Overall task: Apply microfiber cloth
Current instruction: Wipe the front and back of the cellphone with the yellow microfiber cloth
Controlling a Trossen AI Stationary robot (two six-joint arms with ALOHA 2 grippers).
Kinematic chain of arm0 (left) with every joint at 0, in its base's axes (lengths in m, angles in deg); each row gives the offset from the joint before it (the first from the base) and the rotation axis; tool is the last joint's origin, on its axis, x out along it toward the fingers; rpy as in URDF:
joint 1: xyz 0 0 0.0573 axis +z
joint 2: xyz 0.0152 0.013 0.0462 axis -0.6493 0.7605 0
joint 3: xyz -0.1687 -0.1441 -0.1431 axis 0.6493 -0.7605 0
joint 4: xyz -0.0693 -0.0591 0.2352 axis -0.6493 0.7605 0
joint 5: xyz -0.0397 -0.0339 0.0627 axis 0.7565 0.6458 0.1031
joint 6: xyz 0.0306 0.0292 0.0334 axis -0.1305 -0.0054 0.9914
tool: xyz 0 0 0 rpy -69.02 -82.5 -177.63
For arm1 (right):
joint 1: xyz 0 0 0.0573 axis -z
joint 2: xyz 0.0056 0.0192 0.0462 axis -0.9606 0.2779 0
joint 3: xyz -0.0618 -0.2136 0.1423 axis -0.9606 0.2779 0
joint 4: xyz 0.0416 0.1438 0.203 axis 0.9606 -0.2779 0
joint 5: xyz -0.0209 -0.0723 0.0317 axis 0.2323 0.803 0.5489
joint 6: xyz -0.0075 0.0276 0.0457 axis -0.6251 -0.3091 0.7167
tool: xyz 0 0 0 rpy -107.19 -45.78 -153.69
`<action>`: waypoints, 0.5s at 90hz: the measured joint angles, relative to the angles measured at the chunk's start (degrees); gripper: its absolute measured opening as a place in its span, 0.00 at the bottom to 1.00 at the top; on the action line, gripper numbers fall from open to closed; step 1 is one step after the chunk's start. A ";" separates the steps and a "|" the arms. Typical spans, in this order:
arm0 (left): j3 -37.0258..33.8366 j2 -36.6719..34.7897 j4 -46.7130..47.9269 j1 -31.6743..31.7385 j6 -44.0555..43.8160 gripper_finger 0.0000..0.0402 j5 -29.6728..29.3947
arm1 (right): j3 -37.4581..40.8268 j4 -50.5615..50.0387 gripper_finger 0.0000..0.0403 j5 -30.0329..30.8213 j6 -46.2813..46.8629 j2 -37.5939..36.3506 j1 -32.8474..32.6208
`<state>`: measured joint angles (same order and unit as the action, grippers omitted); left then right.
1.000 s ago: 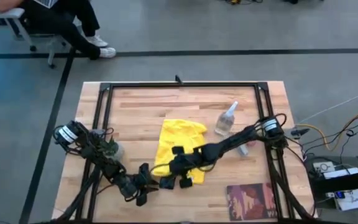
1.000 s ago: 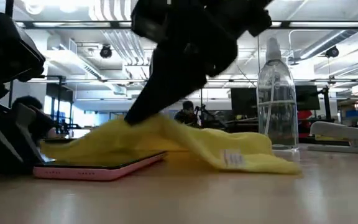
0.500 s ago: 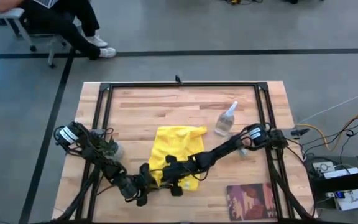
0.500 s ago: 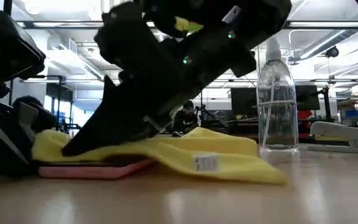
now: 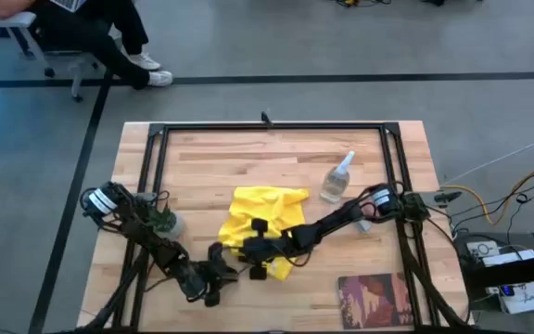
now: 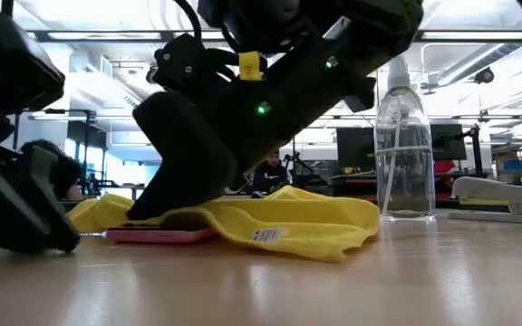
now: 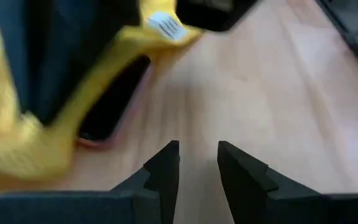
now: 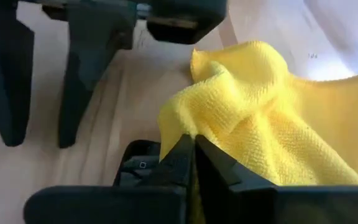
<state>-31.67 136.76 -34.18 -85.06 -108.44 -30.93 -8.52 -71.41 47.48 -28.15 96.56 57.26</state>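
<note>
Cloth (image 5: 256, 215) lies bunched over phone (image 6: 159, 235), near edge pinched tight in R gripper (image 5: 260, 254), prob. so it can rub the screen. L gripper (image 7: 197, 163) just beside phone, fingers slightly parted, holding nothing.

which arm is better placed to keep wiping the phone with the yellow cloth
Right. The right gripper is shut on the bright yellow microfiber cloth and presses it onto the pink-cased phone. The left gripper holds nothing beside it, fingers slightly apart.
</note>
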 joint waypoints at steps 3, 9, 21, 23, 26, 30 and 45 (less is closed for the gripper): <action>0.41 0.00 -0.28 0.26 1.41 0.22 -1.31 | 0.26 -0.04 0.00 0.70 -0.13 -0.28 -0.07; 1.41 0.42 -0.77 1.02 3.78 0.21 -2.72 | 0.77 -0.01 0.00 1.14 0.03 -0.72 0.24; 3.20 2.08 -0.58 2.82 6.91 0.19 -2.71 | 1.43 0.24 0.00 1.87 0.37 -1.17 1.38; 3.47 2.22 -0.73 2.93 7.26 0.18 -2.75 | 1.46 0.24 0.00 1.99 0.36 -1.33 1.47; 3.73 2.32 -0.80 3.03 7.68 0.18 -2.86 | 1.59 0.24 0.00 2.03 0.23 -1.82 1.50; 3.83 2.32 -0.84 3.00 7.76 0.17 -2.80 | 1.86 0.36 0.00 2.02 -0.19 -2.83 1.42; 3.21 1.21 -0.93 2.95 6.71 0.15 -2.91 | 5.77 2.15 0.00 2.18 -3.52 -8.47 1.39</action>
<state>-28.46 137.97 -35.11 -82.11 -101.73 -33.84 -2.75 -69.26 49.67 -31.67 88.09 58.65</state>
